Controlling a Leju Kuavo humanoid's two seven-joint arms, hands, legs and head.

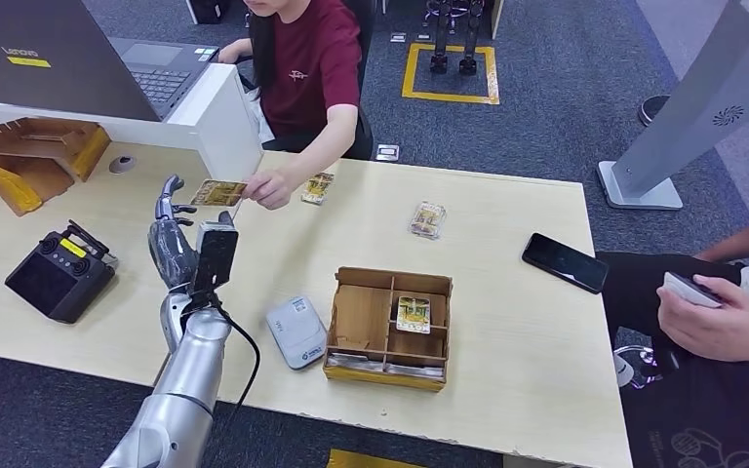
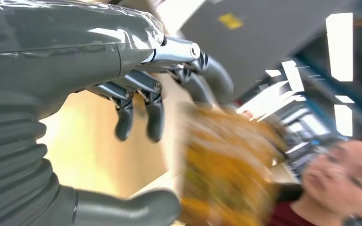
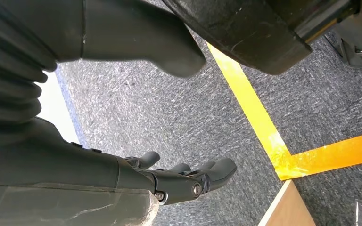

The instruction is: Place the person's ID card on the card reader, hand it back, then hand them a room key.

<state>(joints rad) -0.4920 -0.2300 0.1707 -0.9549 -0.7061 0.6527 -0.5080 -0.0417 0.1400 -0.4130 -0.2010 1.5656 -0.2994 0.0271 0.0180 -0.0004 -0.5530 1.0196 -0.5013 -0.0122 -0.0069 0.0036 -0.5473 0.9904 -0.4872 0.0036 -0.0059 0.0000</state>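
1. The left robot hand [image 1: 170, 239] is up above the tabletop [image 1: 507, 292], fingers apart, holding nothing.
2. The ID card [image 1: 218, 193] is just past its fingertips, long side flat, pinched by the person's hand [image 1: 269, 188].
3. The card reader [image 1: 296, 331] lies near the left arm.
4. The right robot hand [image 3: 188, 176] hangs over the floor, fingers loosely curled, empty.
5. The wrist view blurs the card.

The laptop [image 1: 78, 58] at the far left of the table carries the brand "Lenovo" in pale letters on its dark lid, with a small yellow sticker just below it whose print is too small to read. The cards, the grey card reader [image 1: 296, 331] and the black handheld device [image 1: 59, 273] bear markings that cannot be read.
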